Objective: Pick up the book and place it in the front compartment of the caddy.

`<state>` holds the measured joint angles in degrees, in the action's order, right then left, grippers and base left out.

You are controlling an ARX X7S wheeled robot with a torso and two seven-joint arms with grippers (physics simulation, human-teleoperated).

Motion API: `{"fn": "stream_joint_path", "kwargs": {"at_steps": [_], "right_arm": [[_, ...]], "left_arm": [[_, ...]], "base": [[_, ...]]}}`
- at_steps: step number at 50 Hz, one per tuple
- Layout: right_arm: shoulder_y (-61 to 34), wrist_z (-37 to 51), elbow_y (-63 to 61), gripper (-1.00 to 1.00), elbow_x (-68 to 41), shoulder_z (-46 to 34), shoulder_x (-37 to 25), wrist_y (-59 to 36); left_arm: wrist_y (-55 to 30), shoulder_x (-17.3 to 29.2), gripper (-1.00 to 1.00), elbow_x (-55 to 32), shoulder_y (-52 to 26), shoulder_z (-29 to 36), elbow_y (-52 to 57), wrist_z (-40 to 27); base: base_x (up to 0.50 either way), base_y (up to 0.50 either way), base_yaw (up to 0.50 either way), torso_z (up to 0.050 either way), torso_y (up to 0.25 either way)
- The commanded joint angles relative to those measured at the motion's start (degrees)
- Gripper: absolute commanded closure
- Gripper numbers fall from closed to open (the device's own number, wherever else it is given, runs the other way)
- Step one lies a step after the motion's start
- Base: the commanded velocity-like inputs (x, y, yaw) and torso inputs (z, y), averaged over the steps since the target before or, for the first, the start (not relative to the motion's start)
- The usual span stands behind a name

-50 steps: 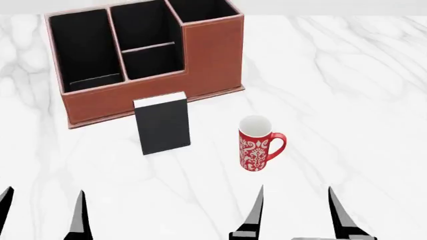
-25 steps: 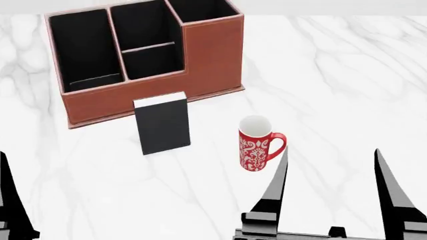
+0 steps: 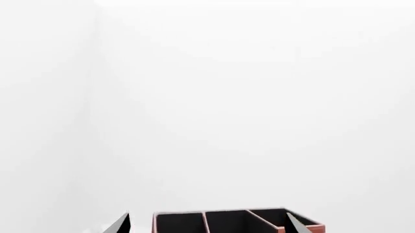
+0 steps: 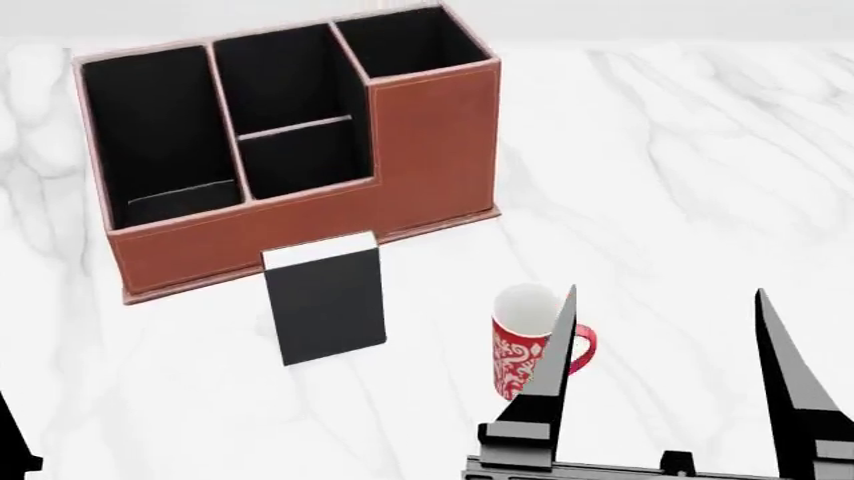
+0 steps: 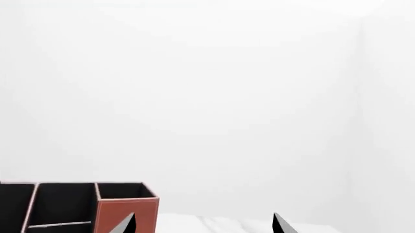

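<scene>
The black book (image 4: 326, 305) stands upright on the marble table, just in front of the red-brown caddy (image 4: 427, 150). The caddy has black cells and pale rims; its tops also show in the left wrist view (image 3: 233, 222) and the right wrist view (image 5: 126, 213). My right gripper (image 4: 665, 345) is open and empty at the lower right, its near finger in front of the mug. My left gripper (image 3: 206, 224) is open with fingers wide apart; only one finger's edge (image 4: 11, 440) shows at the head view's lower left corner. Both grippers are well short of the book.
A red-patterned white mug (image 4: 531, 340) stands to the right of the book, partly hidden by my right gripper's finger. White marble table (image 4: 694, 170) stretches to the right of the caddy. Both wrist views show mostly a blank white wall.
The head view has shifted, so caddy, book and mug sit lower in frame. The right gripper has risen from the bottom edge; the left gripper has slid almost out of view.
</scene>
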<state>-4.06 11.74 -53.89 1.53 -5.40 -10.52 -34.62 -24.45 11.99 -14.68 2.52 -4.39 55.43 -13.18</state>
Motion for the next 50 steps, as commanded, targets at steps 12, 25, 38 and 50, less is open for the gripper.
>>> {"fn": "stream_joint_path", "kwargs": {"at_steps": [12,25,38,50], "right_arm": [[-0.3,0.7,-0.6,-1.0,-0.4,-0.7,-1.0,-0.6],[-0.3,1.1,-0.6,-1.0,-1.0,-0.7,-1.3,-0.6],[-0.7,1.4,-1.2,-1.0,-1.8,-0.9,-1.3,-1.5],[-0.7,1.8,-1.4,-1.0,-2.3,-0.8,-1.6,-1.7]], "left_arm": [[-1.1,1.5,-1.0,-2.0,-0.3,0.5,2.2,-1.6],[-1.8,2.6,-1.0,-3.3,-0.4,0.7,3.5,-2.8],[-1.2,3.9,-1.0,-3.9,-0.3,1.3,3.1,-4.0],[-1.0,5.0,-1.0,-4.7,-0.4,1.7,3.4,-5.3]], "base": [[0.5,0.08,0.0,0.0,0.0],[0.5,0.08,0.0,0.0,0.001],[0.5,0.08,0.0,0.0,0.002],[0.5,0.08,0.0,0.0,0.001]]}}
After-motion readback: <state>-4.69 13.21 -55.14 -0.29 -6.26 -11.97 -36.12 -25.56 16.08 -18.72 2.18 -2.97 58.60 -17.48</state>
